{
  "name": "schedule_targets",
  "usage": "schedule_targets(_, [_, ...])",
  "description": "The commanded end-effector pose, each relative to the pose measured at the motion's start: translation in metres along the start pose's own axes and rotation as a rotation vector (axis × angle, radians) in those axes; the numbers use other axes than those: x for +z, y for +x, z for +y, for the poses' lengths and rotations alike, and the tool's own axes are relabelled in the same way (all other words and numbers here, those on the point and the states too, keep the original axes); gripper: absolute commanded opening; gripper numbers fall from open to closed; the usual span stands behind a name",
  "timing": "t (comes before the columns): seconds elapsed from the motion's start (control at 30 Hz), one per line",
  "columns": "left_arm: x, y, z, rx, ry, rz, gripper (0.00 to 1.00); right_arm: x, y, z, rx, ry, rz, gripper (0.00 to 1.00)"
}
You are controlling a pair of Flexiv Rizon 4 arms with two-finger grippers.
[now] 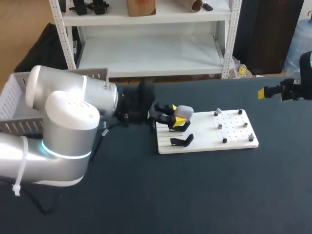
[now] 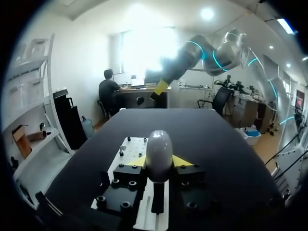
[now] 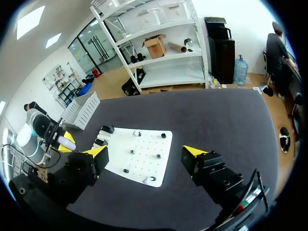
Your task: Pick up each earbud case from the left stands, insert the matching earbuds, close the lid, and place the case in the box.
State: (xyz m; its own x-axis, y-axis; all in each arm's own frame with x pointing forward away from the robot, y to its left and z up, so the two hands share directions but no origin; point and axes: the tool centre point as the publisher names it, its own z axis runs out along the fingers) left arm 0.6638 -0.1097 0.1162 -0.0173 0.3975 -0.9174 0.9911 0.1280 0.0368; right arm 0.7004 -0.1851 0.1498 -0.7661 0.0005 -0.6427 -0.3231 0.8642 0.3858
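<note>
Earbud case between the left fingers, above stands on the board.

The head view looks down from above and behind onto the dark tabletop, with my left arm looming close at the near left and the white pegboard at middle distance. The left wrist view sits low and very near that pegboard, facing along the left tool, clamped on the grey earbud case, toward my right arm across the tabletop. The right wrist view looks from high and well off, past the spread right tool, down on the whole pegboard, which all three views share.
</note>
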Motion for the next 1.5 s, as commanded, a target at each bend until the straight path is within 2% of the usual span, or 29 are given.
schedule_targets(0.03, [0.013,0.0,0.009,0.004,-0.032,-0.007,0.0,0.007,0.006,0.015,-0.001,-0.01,-0.008,1.0])
schedule_targets(0.1, [0.019,-0.001,0.014,0.006,-0.028,-0.001,0.0,0.014,0.011,0.027,-0.012,0.006,0.007,1.0])
schedule_targets(0.13, [0.022,-0.002,0.016,0.009,-0.024,0.0,0.0,0.016,0.014,0.034,-0.009,-0.025,0.003,1.0])
schedule_targets(0.27, [0.03,-0.005,0.024,0.016,-0.01,0.014,0.0,0.019,0.023,0.063,-0.032,-0.045,-0.001,1.0])
schedule_targets(0.4, [0.032,-0.006,0.035,0.015,0.001,0.014,0.0,0.021,0.028,0.081,-0.074,-0.046,0.025,1.0])
schedule_targets(0.6, [0.039,-0.016,0.043,0.031,0.017,0.001,0.0,0.031,0.036,0.105,-0.1,-0.099,0.05,1.0])
schedule_targets(0.77, [0.052,-0.018,0.04,0.046,0.037,-0.003,0.0,0.041,0.037,0.114,-0.11,-0.137,0.069,1.0])
schedule_targets(1.0, [0.061,-0.02,0.034,0.056,0.059,-0.017,0.0,0.05,0.036,0.125,-0.128,-0.147,0.101,1.0])
schedule_targets(1.5, [0.06,-0.031,0.014,0.098,0.073,-0.038,0.0,0.059,0.032,0.125,-0.12,-0.133,0.119,1.0])
